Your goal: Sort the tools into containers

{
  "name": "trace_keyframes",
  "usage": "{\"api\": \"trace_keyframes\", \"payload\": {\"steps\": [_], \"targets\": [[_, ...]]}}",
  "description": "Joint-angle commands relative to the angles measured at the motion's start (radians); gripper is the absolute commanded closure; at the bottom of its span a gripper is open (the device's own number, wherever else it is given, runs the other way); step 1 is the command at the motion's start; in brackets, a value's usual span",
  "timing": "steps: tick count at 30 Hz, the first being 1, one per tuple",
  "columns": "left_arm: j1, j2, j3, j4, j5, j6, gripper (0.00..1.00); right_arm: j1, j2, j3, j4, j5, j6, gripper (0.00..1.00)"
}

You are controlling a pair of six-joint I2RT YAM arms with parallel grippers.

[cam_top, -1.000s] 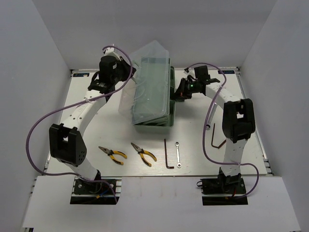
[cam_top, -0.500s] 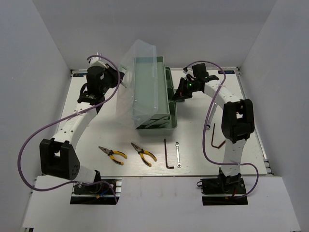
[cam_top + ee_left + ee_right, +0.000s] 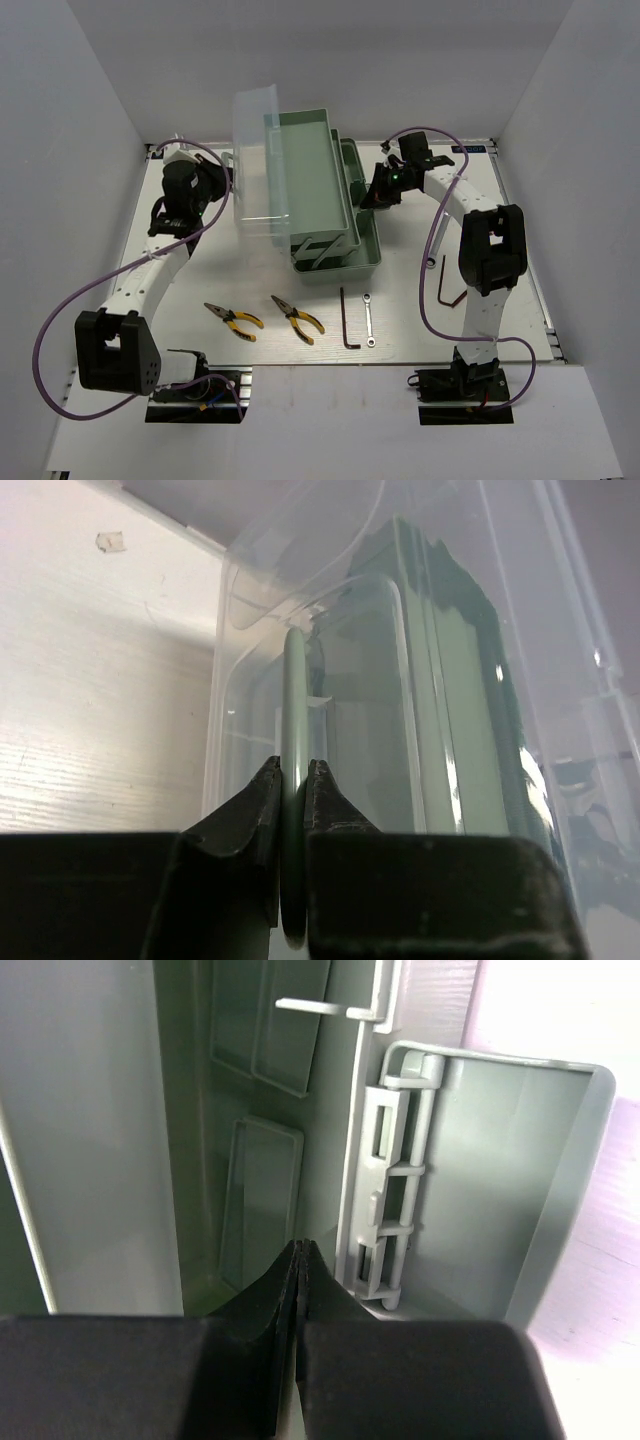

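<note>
White walls enclose a pale surface [image 3: 200, 280] that carries the toolbox and the loose tools.

1. Left hand [image 3: 292, 775]: closed on the thin green handle [image 3: 296, 680], which stands edge-on between the fingers. The translucent lid [image 3: 255, 150] hangs off this handle at 9 o'clock of the box. The grip likely serves to swing the lid and the upper tray [image 3: 342, 185] outward and expose the compartments.

2. Right hand [image 3: 298, 1252]: fingers pressed together, holding nothing. It sits at the 3 o'clock side of the base bin [image 3: 372, 255], tips pointing into the interior beside a hinge arm [image 3: 385, 1200]. This posture probably braces the bin against sliding; actual contact cannot be confirmed.

3. Tools: all lie outside the box, none in either hand. Two yellow-handled pliers [image 3: 235, 320] [image 3: 297, 318], the black hex key [image 3: 347, 320] and one wrench [image 3: 369, 320] lie in a row at 6 o'clock of the bin, well apart from both hands. The reddish-brown hex key [image 3: 447, 285] lies at 5 o'clock, beside the right arm.
</note>
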Motion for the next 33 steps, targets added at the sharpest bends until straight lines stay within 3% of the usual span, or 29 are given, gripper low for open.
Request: {"api": "trace_keyframes", "payload": {"steps": [1,21,33], "targets": [[0.003,-0.011,-0.047,-0.110,-0.003,0.023,1.00,-0.031,0.036,-0.019,-0.087,0.100,-0.052,1.00],[0.078,0.027,-0.078,-0.222,-0.032,0.051,1.00,-0.038,0.018,-0.051,-0.079,0.106,-0.070,1.00],[0.096,-0.002,-0.107,-0.363,-0.161,0.038,1.00,-0.035,0.007,-0.061,-0.077,0.097,-0.051,1.00]]}}
